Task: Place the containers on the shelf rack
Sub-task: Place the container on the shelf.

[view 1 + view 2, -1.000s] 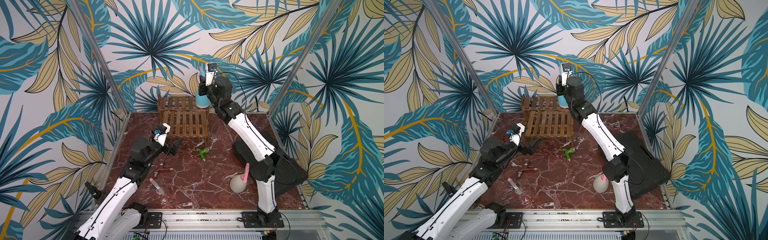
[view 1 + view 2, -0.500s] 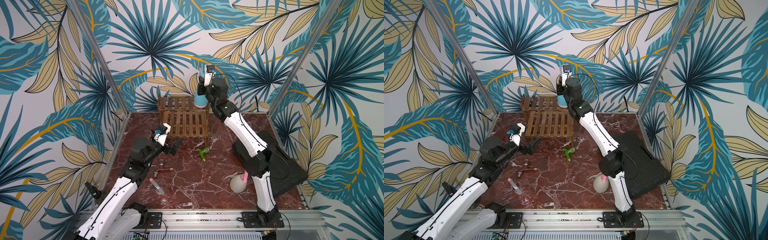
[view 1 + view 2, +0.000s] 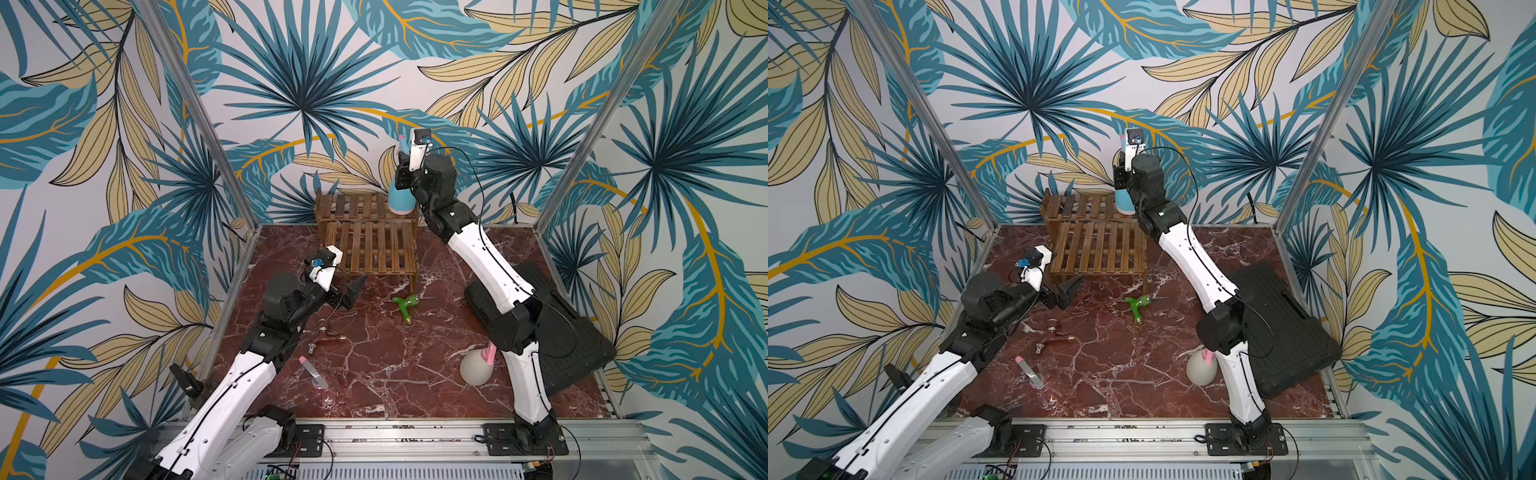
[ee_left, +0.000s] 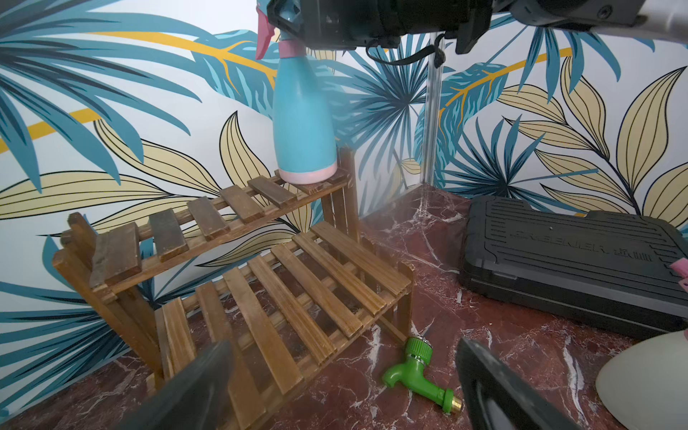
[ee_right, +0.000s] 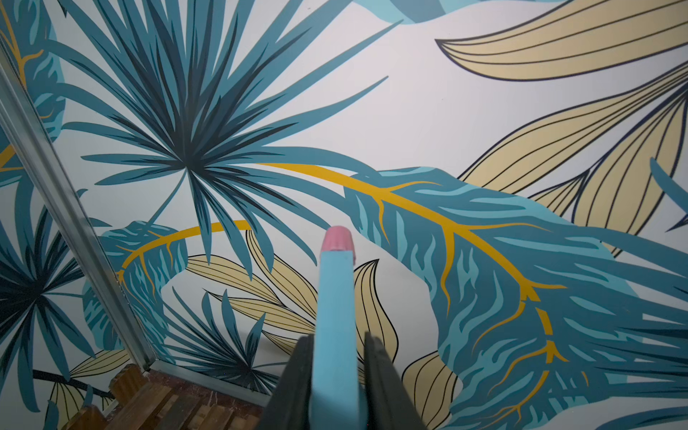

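Note:
The light blue container [image 3: 400, 199] [image 3: 1124, 204] [image 4: 303, 123] stands upright at the right end of the shelf rack's [image 3: 370, 245] [image 3: 1096, 245] [image 4: 298, 283] upper tier. My right gripper [image 3: 402, 162] [image 3: 1120, 166] [image 5: 337, 338] is shut on its spray head [image 5: 335, 298]. The left gripper [image 3: 353, 291] [image 3: 1069, 289] [image 4: 342, 344] hangs open and empty just in front of the rack's lower tier. A cream-white container [image 3: 473, 368] [image 3: 1200, 368] [image 4: 644, 379] with a pink trigger lies by my right arm. A clear pinkish container [image 3: 313, 374] [image 3: 1032, 374] lies near the front left.
A green tap fitting [image 3: 405, 305] [image 3: 1137, 305] [image 4: 417, 372] lies on the marble floor in front of the rack. A brass-tipped fitting [image 3: 328, 340] [image 3: 1054, 340] lies beside my left arm. A flat black case [image 3: 561, 332] [image 3: 1287, 328] [image 4: 577, 257] fills the right side.
The right arm has shifted a little to the left, still holding the blue container at the upper tier. The left arm has not moved.

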Robot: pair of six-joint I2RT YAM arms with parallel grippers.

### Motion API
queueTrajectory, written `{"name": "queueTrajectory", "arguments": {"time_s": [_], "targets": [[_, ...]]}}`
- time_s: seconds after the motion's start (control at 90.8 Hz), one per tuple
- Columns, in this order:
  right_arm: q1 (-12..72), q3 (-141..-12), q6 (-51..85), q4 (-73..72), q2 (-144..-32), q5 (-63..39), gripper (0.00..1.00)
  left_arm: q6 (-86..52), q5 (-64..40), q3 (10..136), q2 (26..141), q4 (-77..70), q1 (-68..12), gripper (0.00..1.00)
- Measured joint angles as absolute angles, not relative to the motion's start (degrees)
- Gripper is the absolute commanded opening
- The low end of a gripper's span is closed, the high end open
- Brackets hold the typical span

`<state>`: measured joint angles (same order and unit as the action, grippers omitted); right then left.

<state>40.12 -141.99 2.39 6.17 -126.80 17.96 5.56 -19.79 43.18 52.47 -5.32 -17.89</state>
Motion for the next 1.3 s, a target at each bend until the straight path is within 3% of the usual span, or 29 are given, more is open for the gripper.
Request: {"name": "queueTrajectory", "arguments": {"time_s": [0.264,0.374,0.441,0.595,0.826,1.101,1.3], "targets": [[40.12,-141.99,2.57,7.75,-126.82,17.93,0.5,5.52,-20.01,43.18,52.47,-5.3,-17.89,1.0],[40.12,-141.99,2.83,8.6,-126.8,17.93,0.67,5.28,-20.01,43.18,52.47,-5.3,-17.89,1.0],[40.12,-141.99,2.74,9.15,-126.8,17.89,0.83,4.86,-19.99,43.18,52.47,-5.26,-17.89,1.0],[40.12,-140.44,1.69,9.85,-125.69,17.47,0.98,3.44,-19.9,43.48,52.38,-3.77,-17.89,1.0],[40.12,-130.54,1.67,10.98,-115.48,15.14,0.99,0.95,-18.55,47.13,50.0,2.83,-17.89,1.0],[40.16,-107.74,2.81,10.61,-90.94,13.06,0.99,4.64,-25.23,47.59,46.15,6.17,-18.52,1.0],[39.81,-92.64,7.4,22.37,-76.18,16.64,0.99,8.51,-26.3,44.64,47.44,3.88,-28.91,1.0]]}}
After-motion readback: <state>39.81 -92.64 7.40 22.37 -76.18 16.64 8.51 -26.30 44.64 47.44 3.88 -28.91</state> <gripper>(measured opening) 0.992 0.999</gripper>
